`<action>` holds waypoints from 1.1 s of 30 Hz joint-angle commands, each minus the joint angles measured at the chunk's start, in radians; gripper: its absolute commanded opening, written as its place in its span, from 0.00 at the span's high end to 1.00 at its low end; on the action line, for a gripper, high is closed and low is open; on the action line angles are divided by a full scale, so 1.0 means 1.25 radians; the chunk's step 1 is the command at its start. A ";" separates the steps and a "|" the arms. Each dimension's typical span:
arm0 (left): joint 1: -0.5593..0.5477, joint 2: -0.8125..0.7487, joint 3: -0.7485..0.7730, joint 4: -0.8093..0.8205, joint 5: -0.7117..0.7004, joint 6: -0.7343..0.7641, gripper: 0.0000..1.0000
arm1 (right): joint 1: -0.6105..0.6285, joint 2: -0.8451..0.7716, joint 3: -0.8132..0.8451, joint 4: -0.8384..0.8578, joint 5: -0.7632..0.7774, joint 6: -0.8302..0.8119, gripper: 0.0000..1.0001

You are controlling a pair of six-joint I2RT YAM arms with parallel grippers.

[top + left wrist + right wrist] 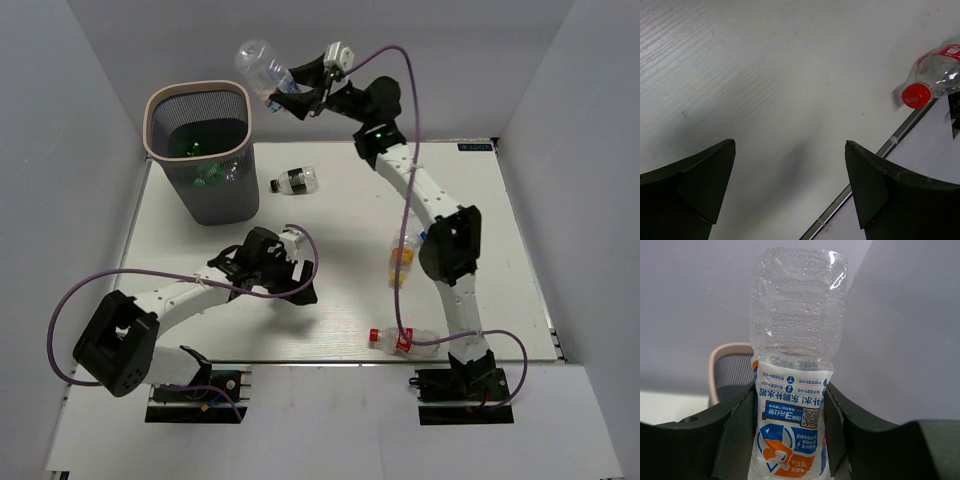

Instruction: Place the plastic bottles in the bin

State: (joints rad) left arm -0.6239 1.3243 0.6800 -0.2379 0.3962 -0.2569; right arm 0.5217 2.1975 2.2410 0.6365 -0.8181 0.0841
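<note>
My right gripper (285, 97) is clamped around the labelled lower half of a clear bottle (795, 330), blue and orange on the label, and holds it high in the air just beyond the far right corner of the bin (215, 195). From the wrist view the bin's pale rim shows low and to the left behind the bottle, so I judge it is not yet over the opening. I would carry it further left until its whole length hangs above the mouth, tilt it base-down, and only then let go. Releasing here risks it clipping the rim and bouncing off the table (350, 220). Inside the bin I can make out green bottles (208, 172) near the bottom, though not how many. My left gripper (790, 150) hovers low over bare table with its jaws wide and nothing between them. A red-capped bottle (935, 75) lies nearby at the near edge, an orange-labelled bottle (402, 262) sits under the right arm, and a black-capped bottle (295, 180) rests just beside the bin.
</note>
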 commanded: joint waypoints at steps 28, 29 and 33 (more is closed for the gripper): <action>-0.079 0.054 -0.038 0.041 0.051 -0.019 0.00 | 0.229 0.274 0.167 0.379 0.291 -0.127 0.76; -0.079 0.054 -0.038 0.041 0.051 -0.019 0.00 | 0.228 0.275 0.168 0.376 0.292 -0.130 0.73; -0.086 0.046 -0.038 0.033 0.051 -0.019 0.00 | 0.225 0.274 0.157 0.362 0.318 -0.136 0.36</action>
State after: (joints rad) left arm -0.7235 1.3945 0.6163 -0.1844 0.4358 -0.2928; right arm 0.8082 2.5649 2.4073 1.0386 -0.4862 -0.0559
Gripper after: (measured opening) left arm 0.998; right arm 0.605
